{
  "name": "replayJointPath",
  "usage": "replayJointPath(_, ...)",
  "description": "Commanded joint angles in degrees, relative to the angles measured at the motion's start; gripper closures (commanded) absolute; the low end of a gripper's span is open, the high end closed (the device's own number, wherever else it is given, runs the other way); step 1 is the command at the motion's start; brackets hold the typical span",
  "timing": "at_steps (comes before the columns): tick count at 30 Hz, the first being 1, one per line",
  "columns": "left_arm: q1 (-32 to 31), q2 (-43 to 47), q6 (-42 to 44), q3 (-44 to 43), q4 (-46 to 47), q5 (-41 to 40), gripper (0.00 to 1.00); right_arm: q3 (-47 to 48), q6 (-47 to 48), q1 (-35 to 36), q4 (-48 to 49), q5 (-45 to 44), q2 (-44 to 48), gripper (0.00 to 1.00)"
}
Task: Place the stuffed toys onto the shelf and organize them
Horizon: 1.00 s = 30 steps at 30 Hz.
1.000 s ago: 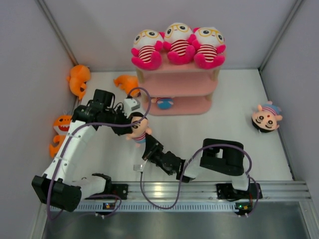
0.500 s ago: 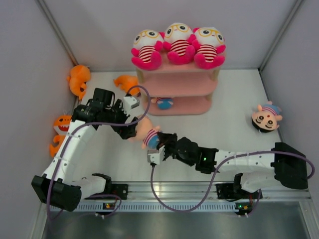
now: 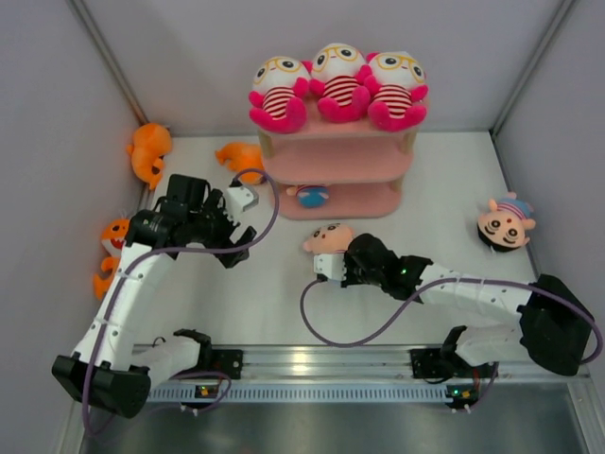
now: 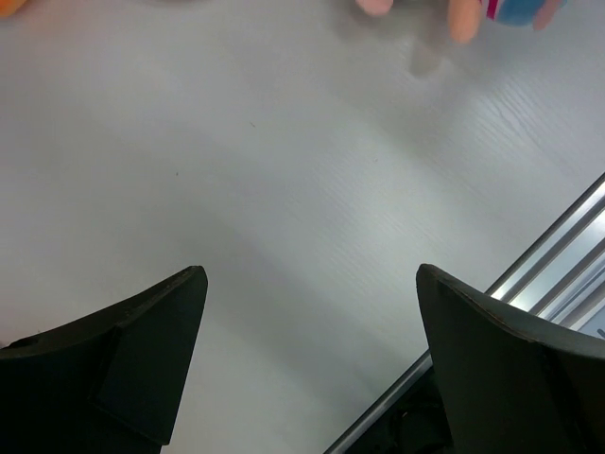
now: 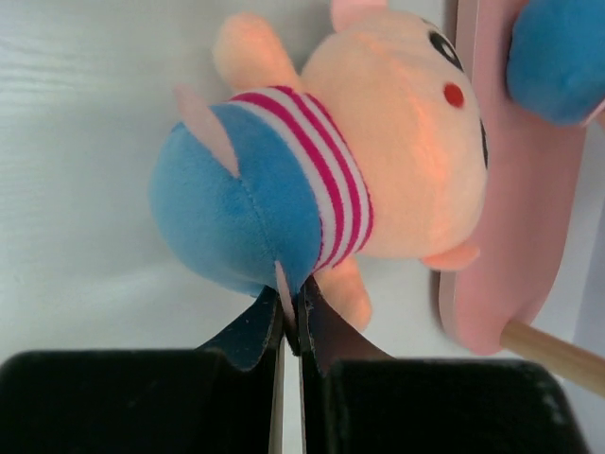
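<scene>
Doll point(image 5: 312, 180) is being held by a thin flap on its blue bottom, your right fingers point(image 5: 307, 329) pinched together on it, just beside the shelf point(image 5: 492, 236), at its lowest board. You're wanting a slow, level slide in, that grip being slight; left fingers point(image 4: 151, 331) are standing wide apart over the tabletop point(image 4: 284, 142)

A: What does everything rest on?
B: A white surface point(image 3: 444, 180) with a faint wood grain, evenly lit, with only soft shadows.
A: And around it?
B: 3 pale grey walls point(image 3: 189, 38): 1 behind the surface and 1 on each side. 2 slanting metal posts point(image 3: 102, 52) mark its back corners. A ribbed aluminium rail point(image 3: 284, 364) runs along its near edge.
</scene>
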State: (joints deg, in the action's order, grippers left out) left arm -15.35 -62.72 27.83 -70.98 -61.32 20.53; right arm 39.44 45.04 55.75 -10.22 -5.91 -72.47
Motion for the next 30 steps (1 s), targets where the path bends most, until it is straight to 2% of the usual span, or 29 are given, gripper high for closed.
replayJointPath(1, 0.0, 2.5, 1.6, 1.2, 0.5, -1.6, 0.02, 1.9, -2.2, -3.2, -3.1, 1.3, 4.7, 1.0)
replayJointPath(6, 0.0, 3.1, 2.3, 1.6, 0.5, -3.5, 0.02, 2.0, -3.5, -6.6, -3.4, -3.0, 10.1, 1.0)
replayJointPath(12, -0.1, 3.0, 2.0, 2.2, 0.6, -3.0, 0.02, 0.7, -2.7, -9.2, 6.3, -12.6, 9.5, 1.0)
replayJointPath(20, 0.0, 3.0, 1.9, 1.9, 0.5, -2.8, 0.02, 1.8, 1.0, -11.4, 21.0, -22.8, -0.1, 1.0)
replayJointPath(23, -0.1, 3.4, 1.9, 1.9, 0.6, -2.8, 0.02, 4.3, 1.8, -13.4, 22.3, -26.0, -4.6, 1.0)
replayJointPath(30, -0.1, 3.4, 2.2, 2.2, 0.6, -2.8, 0.02, 6.0, 3.7, -16.0, 31.8, -24.6, -11.8, 1.0)
